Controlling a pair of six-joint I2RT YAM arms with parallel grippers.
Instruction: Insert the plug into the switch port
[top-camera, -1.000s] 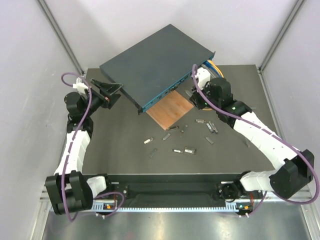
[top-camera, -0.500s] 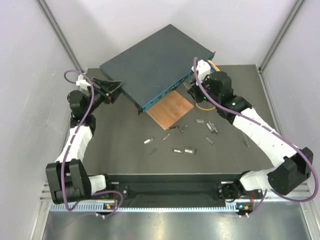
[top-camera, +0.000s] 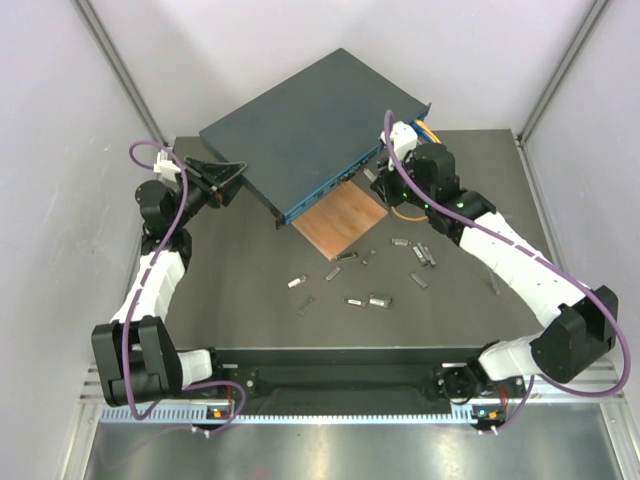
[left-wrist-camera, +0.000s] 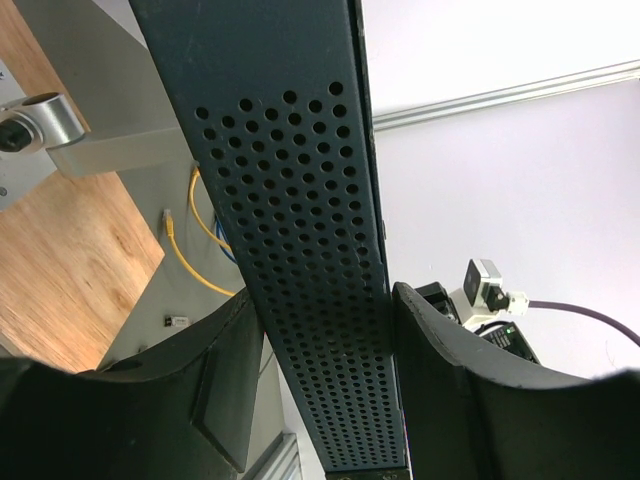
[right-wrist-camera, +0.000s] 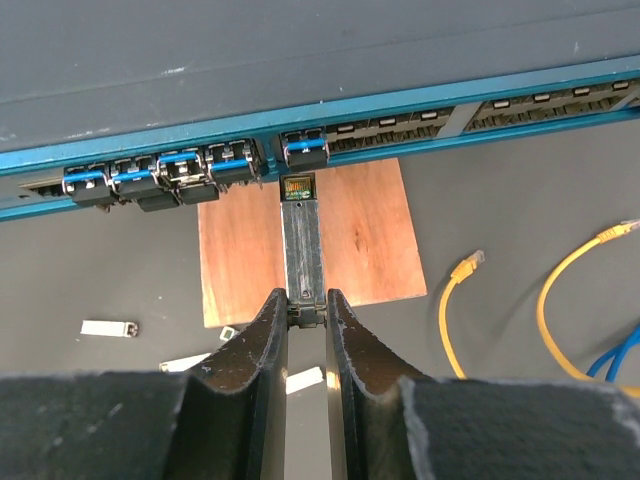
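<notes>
The switch (top-camera: 310, 125) sits at the far edge of the tabletop (top-camera: 240, 290). The left hand (top-camera: 232, 180) straddles its perforated side; I cannot tell whether it is clamped. The right hand (right-wrist-camera: 303, 300) pinches the plug (right-wrist-camera: 301, 235), tip just short of the teal port row: final approach, I judge, needing alignment with a free port, then a straight push.

**What the views withhold**

The switch (right-wrist-camera: 300, 60) runs off both sides of the right wrist view and covers the far edge of the wooden square (right-wrist-camera: 370, 240). The rear of the plug (right-wrist-camera: 301, 245) vanishes inside the right gripper (right-wrist-camera: 303, 295). From above, the small parts (top-camera: 372, 299) are too tiny to identify — and whether the left gripper (left-wrist-camera: 325, 300) presses the switch cannot be told.
</notes>
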